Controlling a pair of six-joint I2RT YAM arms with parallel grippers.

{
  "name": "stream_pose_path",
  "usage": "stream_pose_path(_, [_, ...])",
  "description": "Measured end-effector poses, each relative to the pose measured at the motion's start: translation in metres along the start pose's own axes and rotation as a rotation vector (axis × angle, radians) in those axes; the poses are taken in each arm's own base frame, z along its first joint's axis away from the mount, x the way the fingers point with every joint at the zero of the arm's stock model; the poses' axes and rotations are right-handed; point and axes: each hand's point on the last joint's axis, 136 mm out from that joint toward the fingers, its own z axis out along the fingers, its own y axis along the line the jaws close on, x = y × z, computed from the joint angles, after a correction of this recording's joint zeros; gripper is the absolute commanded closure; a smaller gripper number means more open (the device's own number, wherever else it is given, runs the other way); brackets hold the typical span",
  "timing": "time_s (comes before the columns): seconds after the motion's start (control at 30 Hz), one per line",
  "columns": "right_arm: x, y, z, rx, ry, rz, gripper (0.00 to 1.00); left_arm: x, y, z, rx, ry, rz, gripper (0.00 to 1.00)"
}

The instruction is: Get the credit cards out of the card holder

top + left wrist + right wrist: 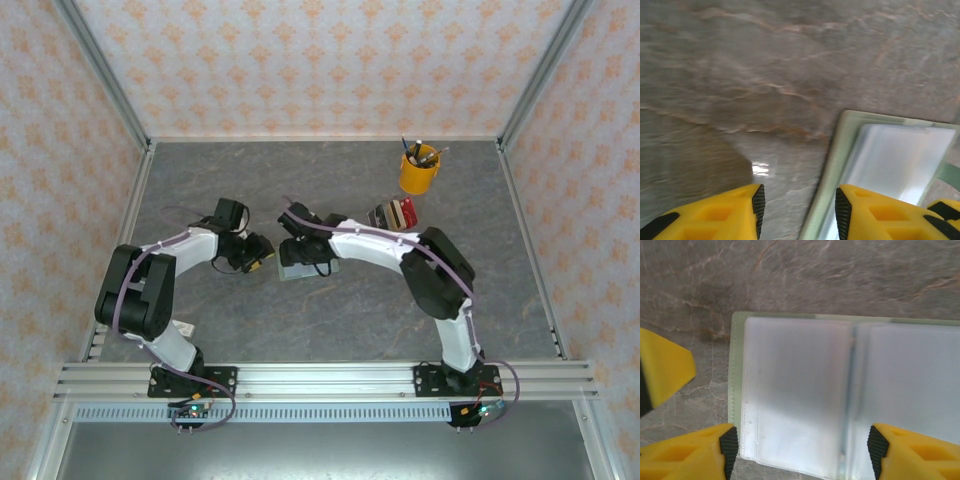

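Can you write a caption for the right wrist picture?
Right end effector, open, over the unfolded card holder lying on the table.

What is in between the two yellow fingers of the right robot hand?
The open card holder, with its pale clear pockets facing up. The right wrist view shows it spread across the gap in the open right gripper.

The counter [740, 75] looks like grey veined stone, smooth with a faint sheen. The card holder [737, 365] is smooth mint plastic with frosted, slightly glossy pockets [795, 390]. The fingers [685, 455] are matt yellow plastic with black rubbery pads [729, 445].
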Motion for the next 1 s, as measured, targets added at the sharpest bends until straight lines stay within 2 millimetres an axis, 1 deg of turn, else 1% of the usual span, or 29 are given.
stream_pose_path(0.1, [0.004,0.001,0.009,0.043,0.025,-0.039,0.23,-0.005,0.008,-0.004,-0.008,-0.019,-0.024,0.53])
stream_pose_path(0.27, [0.01,-0.006,0.021,0.087,0.07,-0.067,0.2,-0.008,0.01,-0.006,-0.008,-0.026,-0.032,0.53])
stream_pose_path(0.37, [0.011,-0.006,0.022,0.092,0.079,-0.078,0.16,-0.007,0.01,-0.006,-0.006,-0.024,-0.032,0.53])
stream_pose_path(0.53, [0.011,-0.004,0.024,0.088,0.086,-0.082,0.14,-0.007,0.009,-0.006,-0.003,-0.021,-0.032,0.53])
stream_pose_path(0.77, [0.01,-0.003,0.027,0.092,0.093,-0.082,0.12,-0.005,0.006,-0.007,0.015,-0.008,-0.03,0.54])
stream_pose_path(0.87, [0.011,-0.003,0.028,0.095,0.095,-0.082,0.12,-0.004,0.004,-0.008,0.022,-0.009,-0.027,0.56])
stream_pose_path(1.0, [0.01,-0.005,0.029,0.115,0.096,-0.083,0.17,-0.003,0.0,-0.008,0.047,0.005,-0.024,0.61])
